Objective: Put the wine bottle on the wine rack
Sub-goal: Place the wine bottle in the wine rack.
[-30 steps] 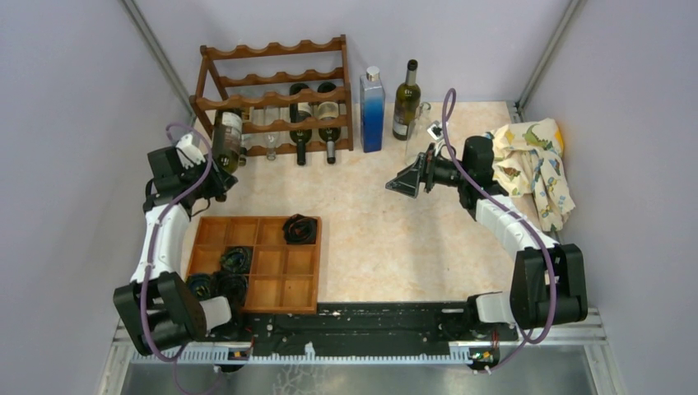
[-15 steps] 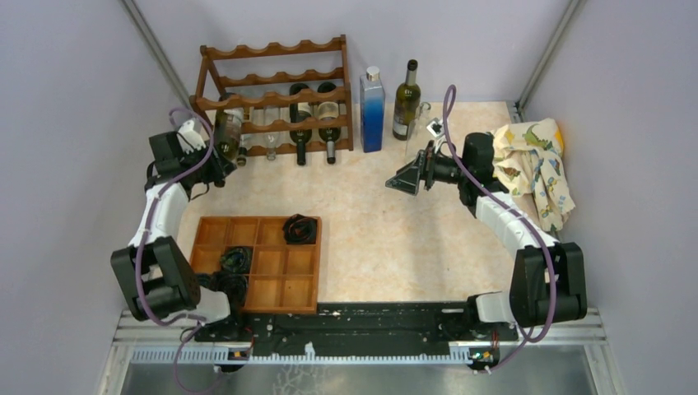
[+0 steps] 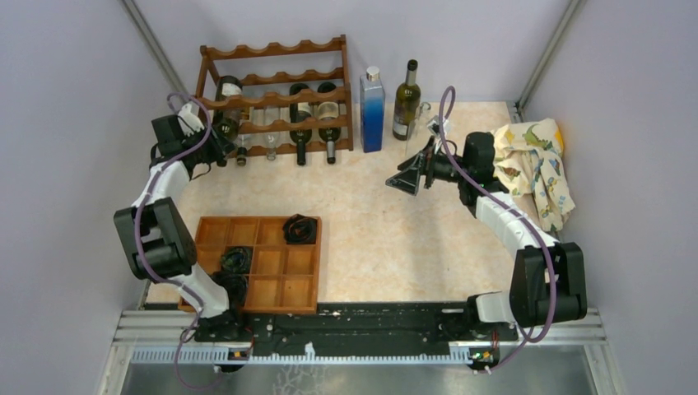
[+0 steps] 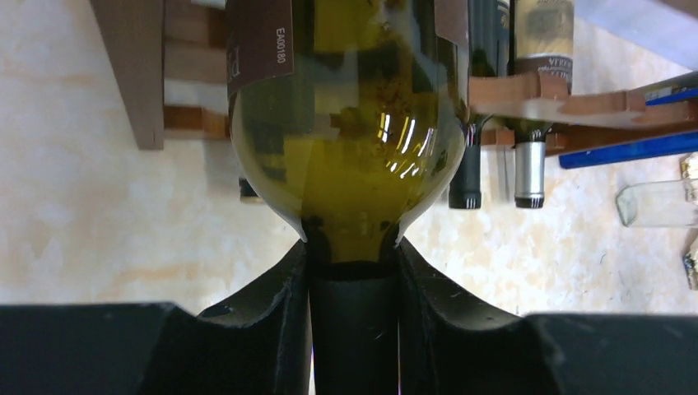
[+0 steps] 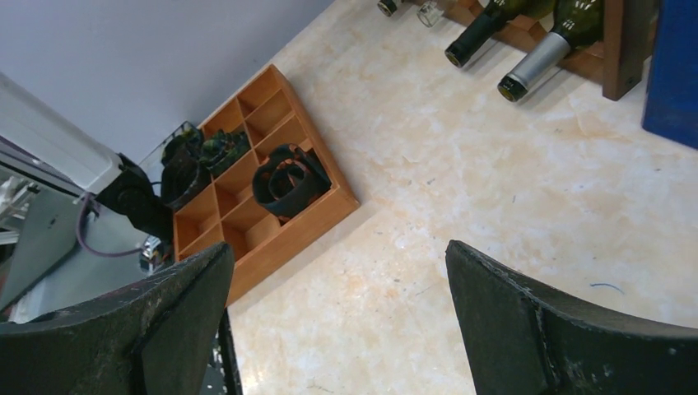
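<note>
L gripper (image 4: 352, 257) grips 1 wine bottle (image 4: 346, 148) at wine rack (image 3: 276, 48) — R gripper (image 5: 337, 255) wide.

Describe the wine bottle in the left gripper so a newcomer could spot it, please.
The dark brown wooden wine rack stands back left. At its left end is a green wine bottle, the only one with the left gripper clamped on its neck.
</note>
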